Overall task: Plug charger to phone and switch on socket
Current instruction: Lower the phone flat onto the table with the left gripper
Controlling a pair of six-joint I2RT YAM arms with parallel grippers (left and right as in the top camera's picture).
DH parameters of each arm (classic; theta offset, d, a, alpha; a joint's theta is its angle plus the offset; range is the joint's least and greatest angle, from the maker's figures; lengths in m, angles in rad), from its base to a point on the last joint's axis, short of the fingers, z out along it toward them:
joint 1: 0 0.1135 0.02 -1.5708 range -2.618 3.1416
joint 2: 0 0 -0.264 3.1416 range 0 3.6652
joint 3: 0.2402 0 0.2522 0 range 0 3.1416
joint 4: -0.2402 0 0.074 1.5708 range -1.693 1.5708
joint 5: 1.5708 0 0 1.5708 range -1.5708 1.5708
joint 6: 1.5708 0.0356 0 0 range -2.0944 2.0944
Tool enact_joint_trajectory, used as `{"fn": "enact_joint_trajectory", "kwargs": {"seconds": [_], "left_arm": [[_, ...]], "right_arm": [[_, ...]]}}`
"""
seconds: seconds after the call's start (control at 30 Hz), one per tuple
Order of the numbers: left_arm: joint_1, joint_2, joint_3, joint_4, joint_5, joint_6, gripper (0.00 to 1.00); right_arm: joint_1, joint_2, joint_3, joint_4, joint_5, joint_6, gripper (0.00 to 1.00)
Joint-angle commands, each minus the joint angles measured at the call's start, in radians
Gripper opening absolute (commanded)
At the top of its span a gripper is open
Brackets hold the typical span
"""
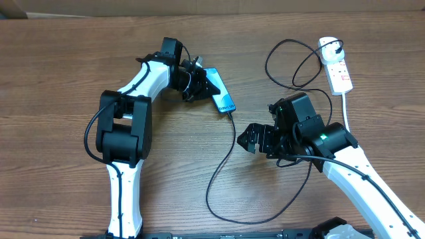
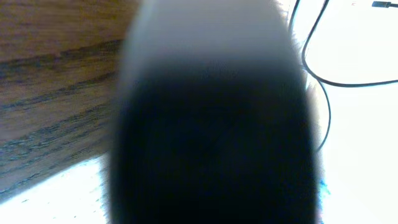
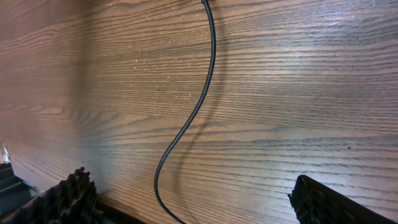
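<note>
1. The left pincer is squeezed together, holding the phone mid-table.
2. The right pincer is wide apart, beside the charger.
3. Reaching for the socket, it might snag the charger and yank its tip away.

White-shelled arms with black joints, thin black cables, ribbed black fingers, one green light.

Slim blue-screened phone is held tilted in the left pincer, mid-table. The thin black charger cable has its tip at the phone's lower short edge, loops toward me, then climbs to the white power strip on my far right.
</note>
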Motion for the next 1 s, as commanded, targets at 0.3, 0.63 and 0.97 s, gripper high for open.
{"fn": "enact_joint_trajectory", "kwargs": {"seconds": [0.3, 0.63, 0.97], "left_arm": [[-0.006, -0.004, 0.002, -0.032, -0.082, -0.006, 0.08], [-0.006, -0.004, 0.002, -0.057, -0.177, -0.006, 0.12], [-0.006, -0.004, 0.002, -0.07, -0.194, -0.002, 0.36]], "right_arm": [[-0.003, 0.0, 0.026, -0.006, 0.01, 0.004, 1.0], [-0.003, 0.0, 0.026, -0.007, 0.01, 0.004, 1.0], [-0.003, 0.0, 0.026, -0.006, 0.01, 0.004, 1.0]]}}
